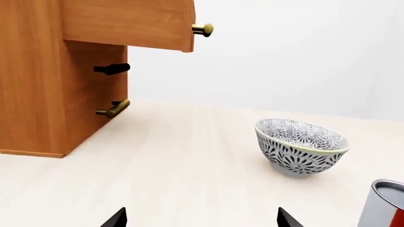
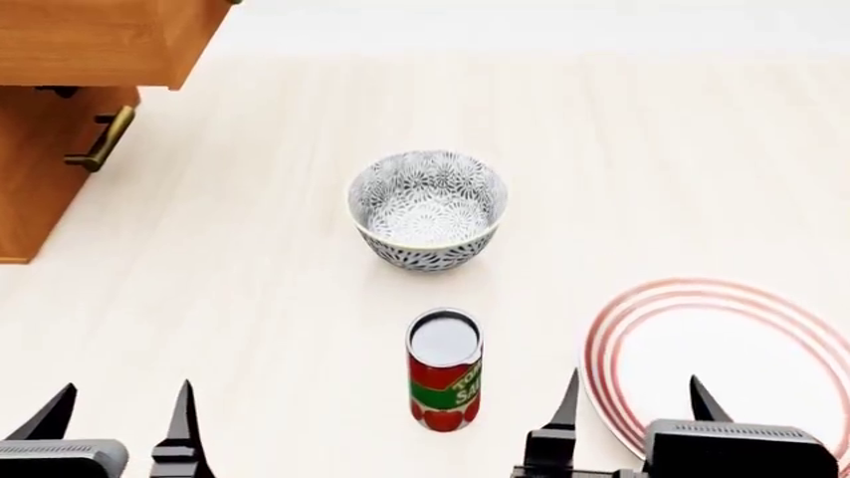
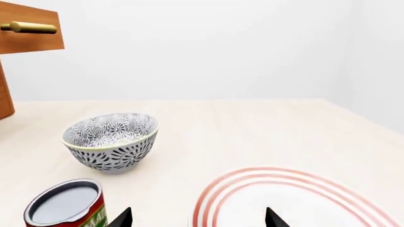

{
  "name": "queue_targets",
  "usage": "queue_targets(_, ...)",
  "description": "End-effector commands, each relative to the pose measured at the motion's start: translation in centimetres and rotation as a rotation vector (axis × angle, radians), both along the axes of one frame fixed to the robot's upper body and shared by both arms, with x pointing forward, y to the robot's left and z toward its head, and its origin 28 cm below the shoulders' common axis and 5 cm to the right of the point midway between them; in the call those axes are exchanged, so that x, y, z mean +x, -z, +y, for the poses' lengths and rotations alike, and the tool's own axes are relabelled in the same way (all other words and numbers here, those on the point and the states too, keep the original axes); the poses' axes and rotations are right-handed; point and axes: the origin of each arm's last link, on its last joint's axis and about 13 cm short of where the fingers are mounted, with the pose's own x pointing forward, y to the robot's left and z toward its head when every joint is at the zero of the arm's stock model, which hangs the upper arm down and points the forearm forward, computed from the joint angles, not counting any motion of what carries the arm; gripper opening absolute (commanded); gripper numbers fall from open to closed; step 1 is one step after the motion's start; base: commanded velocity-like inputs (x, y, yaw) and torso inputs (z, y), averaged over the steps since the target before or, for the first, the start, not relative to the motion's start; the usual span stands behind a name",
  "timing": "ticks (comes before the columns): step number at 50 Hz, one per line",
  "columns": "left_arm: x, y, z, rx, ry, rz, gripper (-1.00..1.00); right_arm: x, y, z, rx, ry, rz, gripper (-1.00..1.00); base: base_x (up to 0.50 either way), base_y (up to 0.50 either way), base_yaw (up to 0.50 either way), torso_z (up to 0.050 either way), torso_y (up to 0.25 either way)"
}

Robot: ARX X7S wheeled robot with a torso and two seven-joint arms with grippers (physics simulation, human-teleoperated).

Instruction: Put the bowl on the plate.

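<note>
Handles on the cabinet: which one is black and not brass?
The middle handle is black. The knob on the open drawer above it and the bar handle below it are both brass.

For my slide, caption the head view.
Patterned bowl beyond a can, ringed plate at right.

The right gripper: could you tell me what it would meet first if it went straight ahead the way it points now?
Probably nothing at first: the right gripper, jaws open, points over the left edge of the plate, with bare table beyond. The bowl sits off its line, though depth is unclear.
</note>
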Motion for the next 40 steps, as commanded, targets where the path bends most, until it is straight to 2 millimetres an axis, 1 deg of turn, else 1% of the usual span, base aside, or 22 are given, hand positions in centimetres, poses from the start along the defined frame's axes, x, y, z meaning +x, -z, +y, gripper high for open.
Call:
queue_targets(1, 0.1, 0.0, 0.3, 0.003, -0.011, -0.004, 1.0, 0.1, -0.4, -0.2, -0.013, -0.002, -0.004, 1.0, 0.14, 0.0, 0.0, 0.0, 0.0)
queue_targets(8, 0.1, -0.1, 0.4, 0.014, -0.012, -0.006, 1.0, 0.2, -0.2, -0.2, -0.013, -0.004, 0.004, 1.0, 0.14, 0.0, 0.0, 0.0, 0.0)
queue_targets(15, 0.1, 0.2, 0.5, 0.017, -0.018, -0.003, 1.0, 0.6, -0.4, -0.3, -0.008, -0.017, 0.004, 1.0, 0.15, 0.0, 0.0, 0.0, 0.0)
queue_targets(23, 0.2, 0.2, 0.4, 0.014, -0.012, -0.005, 1.0, 0.6, -1.0, -0.6, 0.004, -0.033, 0.002, 1.0, 0.15, 0.0, 0.0, 0.0, 0.0)
queue_targets(30, 0.2, 0.3, 0.5, 0.013, -0.012, -0.004, 1.0, 0.6, -1.0, -0.6, 0.013, -0.039, 0.003, 1.0, 0.15, 0.0, 0.0, 0.0, 0.0)
queue_targets(40, 0.2, 0.3, 0.5, 0.015, -0.012, -0.005, 1.0, 0.5, -2.0, -0.7, 0.033, -0.064, -0.004, 1.0, 0.15, 0.0, 0.0, 0.0, 0.0)
